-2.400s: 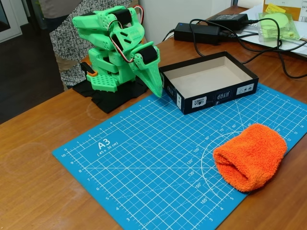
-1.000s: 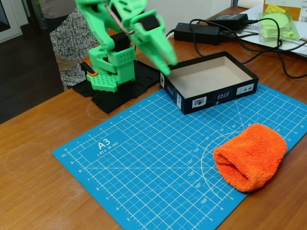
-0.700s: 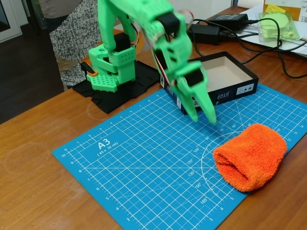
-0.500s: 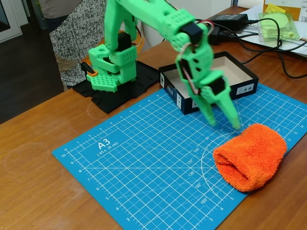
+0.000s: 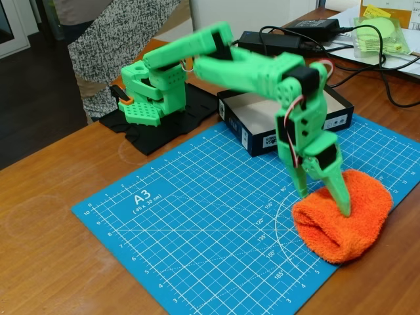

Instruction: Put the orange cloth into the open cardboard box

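The orange cloth point(image 5: 351, 220), a fluffy rounded bundle, lies on the right part of the blue cutting mat in the fixed view. My green gripper point(image 5: 323, 202) points down over the cloth's left upper edge, open, one fingertip just left of the cloth and the other pressing onto its top. The open cardboard box point(image 5: 248, 128), dark outside and beige inside, stands behind the arm at the mat's far edge, partly hidden by my forearm.
The blue A3 cutting mat point(image 5: 184, 223) lies on the wooden table. Black power adapters point(image 5: 269, 42) with cables and a wrapped yellow-green cloth point(image 5: 380, 33) lie at the back right. A person stands behind the arm's base point(image 5: 154, 98) at the back left.
The arm unfolded from its base, swung right over the box and dropped its open gripper onto the orange cloth. Cloth and box have not moved.
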Robot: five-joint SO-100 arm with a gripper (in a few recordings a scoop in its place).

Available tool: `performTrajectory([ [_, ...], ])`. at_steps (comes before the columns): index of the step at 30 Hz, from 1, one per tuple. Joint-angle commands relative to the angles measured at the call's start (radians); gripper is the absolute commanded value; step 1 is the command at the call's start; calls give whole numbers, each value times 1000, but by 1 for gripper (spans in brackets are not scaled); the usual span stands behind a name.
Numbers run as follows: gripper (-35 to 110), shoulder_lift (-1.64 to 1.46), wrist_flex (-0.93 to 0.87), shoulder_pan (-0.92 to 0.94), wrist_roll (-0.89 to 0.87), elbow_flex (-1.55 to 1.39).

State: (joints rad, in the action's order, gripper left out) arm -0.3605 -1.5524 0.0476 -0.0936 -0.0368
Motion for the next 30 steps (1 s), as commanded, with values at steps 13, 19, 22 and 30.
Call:
performTrajectory([
  [13,34,71,58,40,60,28],
  [19,0,72,28,48,23,23],
  [22,0,91,-11,48,20,54],
  [30,0,107,-103,31,-14,224],
])
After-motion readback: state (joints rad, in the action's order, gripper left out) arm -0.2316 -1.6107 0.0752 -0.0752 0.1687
